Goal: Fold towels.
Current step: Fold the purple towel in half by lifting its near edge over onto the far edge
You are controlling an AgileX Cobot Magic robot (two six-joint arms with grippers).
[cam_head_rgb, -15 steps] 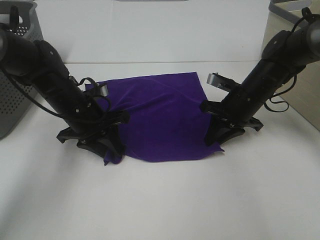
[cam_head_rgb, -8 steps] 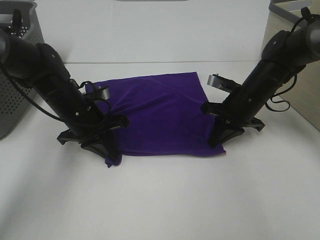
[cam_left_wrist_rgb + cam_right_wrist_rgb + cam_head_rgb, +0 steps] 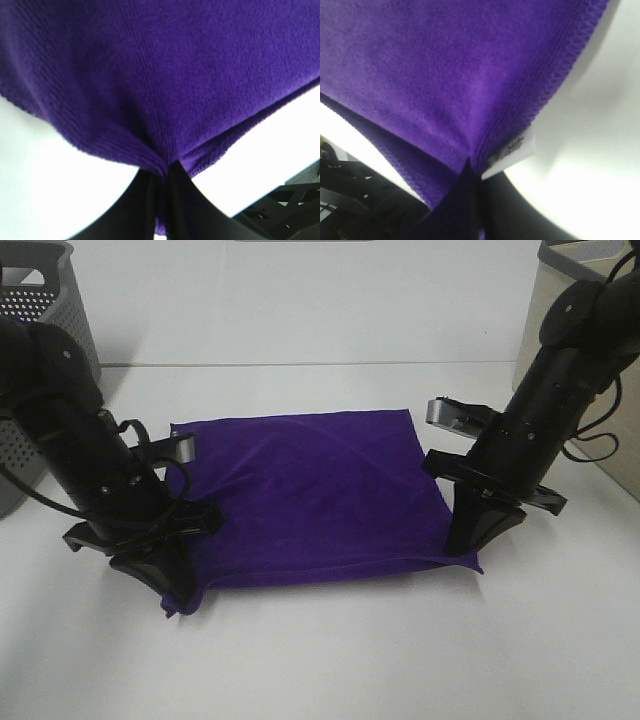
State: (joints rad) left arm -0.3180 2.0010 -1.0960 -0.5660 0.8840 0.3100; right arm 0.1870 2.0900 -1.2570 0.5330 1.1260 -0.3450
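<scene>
1. Towel (image 3: 300, 490) spread on table (image 3: 330, 670); left gripper (image 3: 180, 592) and right gripper (image 3: 463, 545) each clamped on a near corner.
2. Lift both evenly, keep the edge taut, lay it onto the far edge; grip depth looks shallow, unclear.

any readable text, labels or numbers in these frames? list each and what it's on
Small white fabric tag on the edge of the deep purple velvety towel: dark print, too blurred to read.
Grey perforated plastic basket: no text visible.
No other words, brands, numbers or signs show in any view.
</scene>
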